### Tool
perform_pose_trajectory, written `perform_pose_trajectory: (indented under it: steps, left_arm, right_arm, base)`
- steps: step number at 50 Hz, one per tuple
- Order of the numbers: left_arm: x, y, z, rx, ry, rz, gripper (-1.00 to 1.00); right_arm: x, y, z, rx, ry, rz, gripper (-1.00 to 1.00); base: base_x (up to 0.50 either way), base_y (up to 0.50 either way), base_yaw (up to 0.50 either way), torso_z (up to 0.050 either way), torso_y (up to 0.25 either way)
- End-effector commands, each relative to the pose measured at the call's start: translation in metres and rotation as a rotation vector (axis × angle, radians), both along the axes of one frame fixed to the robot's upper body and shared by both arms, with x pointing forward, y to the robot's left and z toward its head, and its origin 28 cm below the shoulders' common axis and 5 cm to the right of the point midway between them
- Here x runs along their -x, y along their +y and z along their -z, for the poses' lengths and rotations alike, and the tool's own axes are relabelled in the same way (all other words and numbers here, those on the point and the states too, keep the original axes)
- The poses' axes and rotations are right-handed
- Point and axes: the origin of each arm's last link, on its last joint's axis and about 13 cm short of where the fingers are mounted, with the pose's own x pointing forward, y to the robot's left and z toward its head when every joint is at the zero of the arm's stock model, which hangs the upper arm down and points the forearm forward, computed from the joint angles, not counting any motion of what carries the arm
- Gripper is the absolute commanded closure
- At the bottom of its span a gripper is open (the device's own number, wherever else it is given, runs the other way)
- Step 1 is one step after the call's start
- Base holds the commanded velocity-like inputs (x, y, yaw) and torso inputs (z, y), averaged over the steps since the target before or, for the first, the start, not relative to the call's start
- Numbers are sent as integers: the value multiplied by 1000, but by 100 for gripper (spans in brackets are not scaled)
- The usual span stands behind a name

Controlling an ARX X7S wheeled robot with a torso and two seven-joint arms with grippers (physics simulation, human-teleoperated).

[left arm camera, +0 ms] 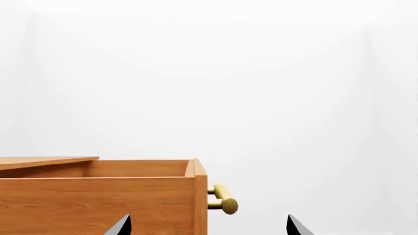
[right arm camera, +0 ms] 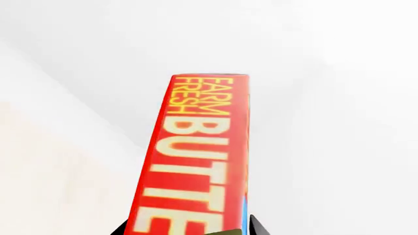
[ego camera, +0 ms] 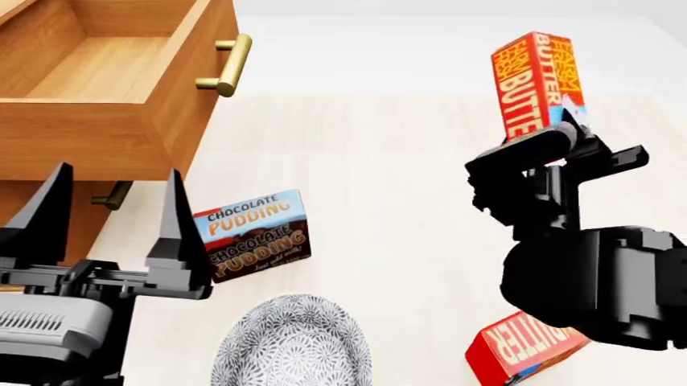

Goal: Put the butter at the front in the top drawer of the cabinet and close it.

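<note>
A red butter box (ego camera: 533, 83) is held upright in the air by my right gripper (ego camera: 561, 121), which is shut on its lower end; the right wrist view shows the butter box (right arm camera: 199, 156) between the jaws of the right gripper (right arm camera: 189, 227). A second butter box (ego camera: 523, 347) lies on the table near me, partly under the right arm. The top drawer (ego camera: 108, 72) of the cabinet (ego camera: 13, 191) stands pulled out, and no object shows inside it. My left gripper (ego camera: 108, 211) is open just below the drawer's front corner. The left wrist view shows the drawer (left arm camera: 98, 196) side-on beyond the left gripper (left arm camera: 209, 225).
A chocolate pudding box (ego camera: 254, 234) stands on the table right of the left gripper. A patterned bowl (ego camera: 292, 342) sits at the near edge. The brass handle (ego camera: 225, 64) juts from the drawer front, and the lower drawer's handle (ego camera: 111, 195) shows beneath.
</note>
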Motion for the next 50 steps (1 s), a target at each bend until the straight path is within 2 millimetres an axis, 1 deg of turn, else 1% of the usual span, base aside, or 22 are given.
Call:
perform_pose_trajectory:
  steps: [1, 6, 12, 16, 24, 28, 36, 40, 50]
  left_arm:
    - [-1, -2, 1, -5, 7, 5, -100]
    - [0, -3, 1, -5, 8, 8, -100]
    - [0, -3, 1, -7, 11, 10, -100]
    - [-1, -3, 1, -8, 13, 13, -100]
    - [-1, -4, 2, 0, 21, 23, -100]
    - [-2, -4, 3, 4, 27, 26, -100]
    - [-2, -4, 4, 7, 39, 36, -100]
    - [-2, -5, 4, 5, 40, 35, -100]
    - [-1, -5, 5, 6, 41, 36, -100]
  right_arm:
    - [-4, -29, -3, 329, -291, 140, 100]
    - [-6, -36, 2, 405, -330, 172, 100]
    - [-8, -42, -3, 460, -404, 206, 100]
    - [-9, -44, -4, 535, -455, 220, 100]
    - [-10, -39, 0, 682, -552, 163, 100]
    - [-10, -39, 6, 764, -586, 146, 100]
    - [-5, -41, 16, 897, -621, 121, 100]
    - [-1, -43, 17, 966, -665, 105, 100]
    - [-1, -46, 21, 1009, -767, 95, 100]
  base:
    - [0, 0, 0, 0, 0]
    - [0, 0, 0, 0, 2]
    - [0, 0, 0, 0, 2]
    - [0, 0, 0, 0, 0]
    - [0, 0, 0, 0, 1]
    - [0, 0, 0, 0, 3]
    - [0, 0, 0, 0, 1]
    - [0, 0, 0, 0, 0]
    - [0, 0, 0, 0, 2]
